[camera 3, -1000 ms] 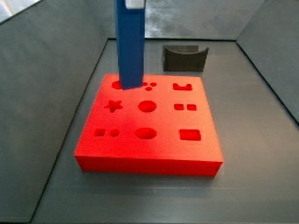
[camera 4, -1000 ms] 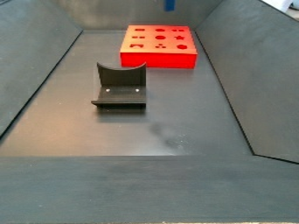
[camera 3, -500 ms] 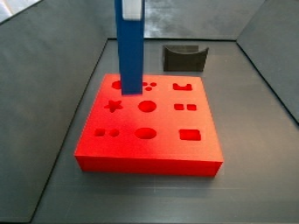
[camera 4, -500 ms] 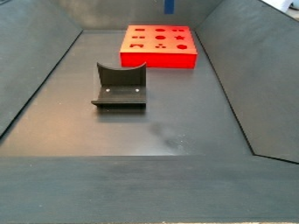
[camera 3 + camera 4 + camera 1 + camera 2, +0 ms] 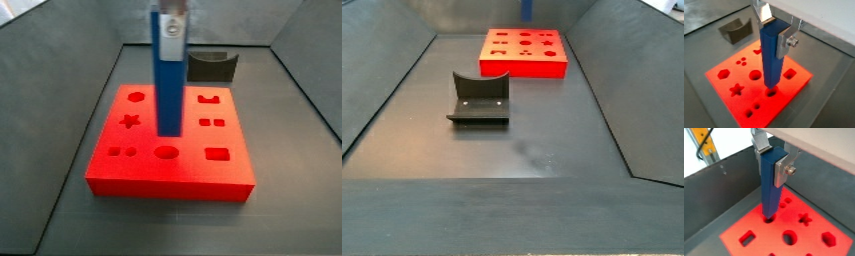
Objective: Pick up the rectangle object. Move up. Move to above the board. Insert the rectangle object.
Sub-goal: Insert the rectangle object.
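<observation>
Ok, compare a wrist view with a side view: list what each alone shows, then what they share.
Only in a wrist view: a yellow frame outside the wall. In a side view and one wrist view: the dark L-shaped fixture on the grey floor. Both: the gripper, its silver fingers clamped on the tall blue rectangular bar, whose lower end is above a round hole, plus the thick red-orange board with shaped holes.

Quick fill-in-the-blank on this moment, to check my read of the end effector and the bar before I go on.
1. The end effector is shut on the ____ rectangle object.
2. The rectangle object hangs ____, its lower end above the board.
3. The board's colour is ____.
4. The dark grey U-shaped block stands ____ the board, on the floor.

Missing words: blue; upright; red-orange; off
</observation>
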